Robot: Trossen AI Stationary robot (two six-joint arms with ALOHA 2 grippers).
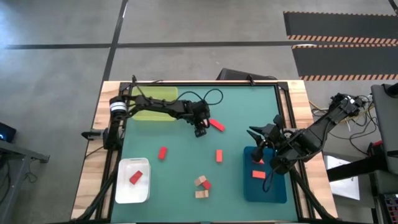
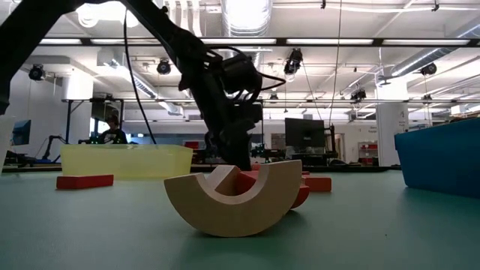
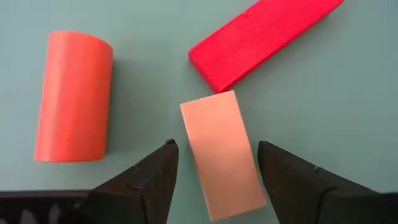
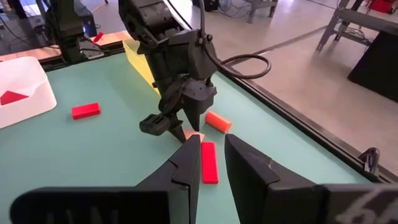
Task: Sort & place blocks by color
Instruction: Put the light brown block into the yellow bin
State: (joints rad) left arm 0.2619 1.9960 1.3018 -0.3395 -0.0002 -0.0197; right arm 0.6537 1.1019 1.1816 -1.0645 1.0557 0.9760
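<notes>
Straddling a tan bar (image 3: 221,152) that lies flat on the tabletop (image 1: 186,180), the left hand (image 3: 217,180) has its fingers spread wide, one either side of the block and not yet touching, apparently lined up with the narrow width for a clean pinch. A red bar (image 3: 261,37) and an orange cylinder (image 3: 73,96) lie just beside it, so the approach looks tight. The right hand (image 1: 254,132) waits slightly open and empty above the blue tray (image 1: 249,186), where two red pieces already sit.
</notes>
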